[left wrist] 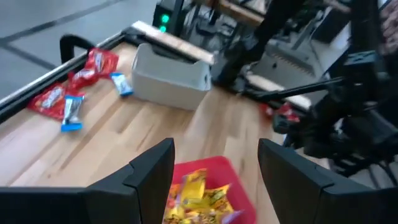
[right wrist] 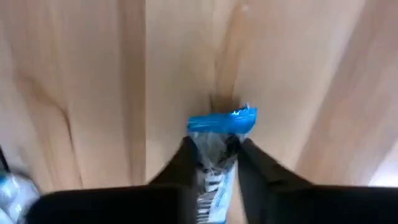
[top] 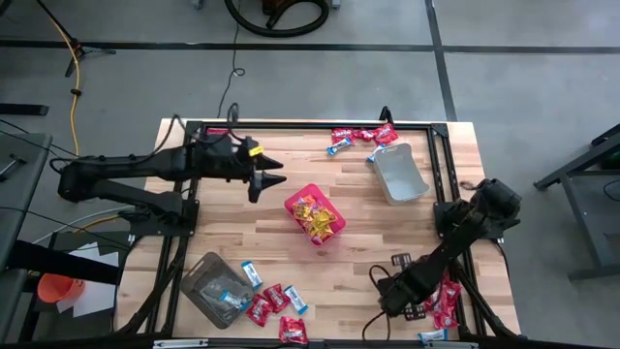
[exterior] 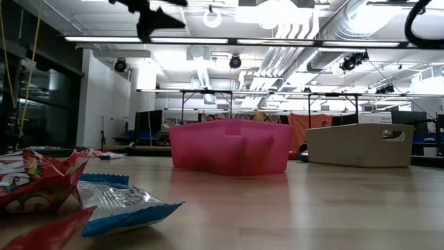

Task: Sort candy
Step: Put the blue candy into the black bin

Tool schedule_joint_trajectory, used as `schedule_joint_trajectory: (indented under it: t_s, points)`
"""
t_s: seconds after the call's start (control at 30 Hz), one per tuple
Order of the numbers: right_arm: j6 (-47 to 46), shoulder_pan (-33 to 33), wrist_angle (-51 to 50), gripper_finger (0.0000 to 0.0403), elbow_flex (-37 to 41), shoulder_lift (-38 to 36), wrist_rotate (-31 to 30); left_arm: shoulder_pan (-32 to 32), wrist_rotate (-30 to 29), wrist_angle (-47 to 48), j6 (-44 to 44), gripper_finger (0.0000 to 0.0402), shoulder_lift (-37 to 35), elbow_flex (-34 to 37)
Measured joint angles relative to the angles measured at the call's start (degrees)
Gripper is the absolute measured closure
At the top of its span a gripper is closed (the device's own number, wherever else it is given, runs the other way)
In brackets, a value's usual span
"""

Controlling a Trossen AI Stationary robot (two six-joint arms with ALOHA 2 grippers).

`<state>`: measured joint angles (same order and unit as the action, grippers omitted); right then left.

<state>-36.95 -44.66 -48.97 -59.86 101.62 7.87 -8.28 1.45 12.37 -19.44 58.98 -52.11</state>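
Down at the near right corner of the desk (top: 387, 208), the right end effector (right wrist: 214, 163) has its two dark fingers (right wrist: 183, 163) pinched in on a blue-and-white candy packet (right wrist: 219, 134), which sits between them with its blue crimped end sticking out past the tips over the bare wood. In the high view this end effector (top: 387, 301) is low over the desk, just beside a heap of red packets (top: 448, 301) near the desk edge.

The left end effector (left wrist: 214, 174) is spread wide and holds nothing; it hangs above the red bin (top: 315, 215) at mid-desk, which holds yellow candy (left wrist: 196, 196). Beyond the bin stands a grey tub (top: 400, 173) with red and blue packets (top: 363, 139) scattered beside it at the far edge. At the near left, a clear tub (top: 215, 288) has more red and blue-and-white packets (top: 276, 302) lying just beside it.
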Motion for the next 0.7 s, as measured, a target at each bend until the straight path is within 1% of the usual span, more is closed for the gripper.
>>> schedule_joint_trajectory:
  t_s: [0.03,0.1,0.17,0.23,0.3,0.37,0.43,0.47,0.57,0.7]
  points:
    - [0.15,0.33,-1.14,0.0380,0.09,-1.56,-0.51,0.01,0.00,-0.07,0.05,0.0184,-0.93,-0.39]
    - [-0.26,1.76,-3.54,0.0372,0.14,-4.69,-2.02,-0.01,-0.56,-0.32,0.54,0.0184,-3.07,-1.07]
    - [-0.32,3.58,-6.16,0.0371,0.13,-8.99,-4.97,-0.01,-1.95,-0.37,1.65,0.0184,-5.21,-1.46]
    - [0.15,6.09,-8.07,0.0388,0.09,-13.45,-7.70,-0.01,-4.07,-0.30,2.54,0.0184,-7.17,-1.56]
    - [2.09,9.26,-7.72,0.0396,0.09,-17.65,-10.51,0.00,-6.25,-0.31,3.65,0.0184,-8.58,-1.62]
    - [4.31,12.96,-6.70,0.0394,0.05,-21.38,-14.63,-0.01,-7.97,-0.12,4.02,0.0184,-9.58,-1.62]
    - [8.32,16.84,-4.16,0.0396,0.05,-23.76,-17.33,-0.01,-8.65,-0.15,3.79,0.0184,-10.18,-1.62]
    - [11.03,18.68,-2.25,0.0398,0.05,-24.64,-17.57,-0.01,-8.66,-0.12,3.30,0.0184,-10.27,-1.62]
    - [18.86,23.26,5.99,0.0399,0.03,-25.26,-16.50,-0.01,-8.66,0.41,3.12,0.0184,-10.17,-1.62]
    - [28.19,26.21,20.27,0.0400,0.00,-22.65,-13.51,0.17,-8.16,0.59,3.03,0.0184,-9.78,-1.62]
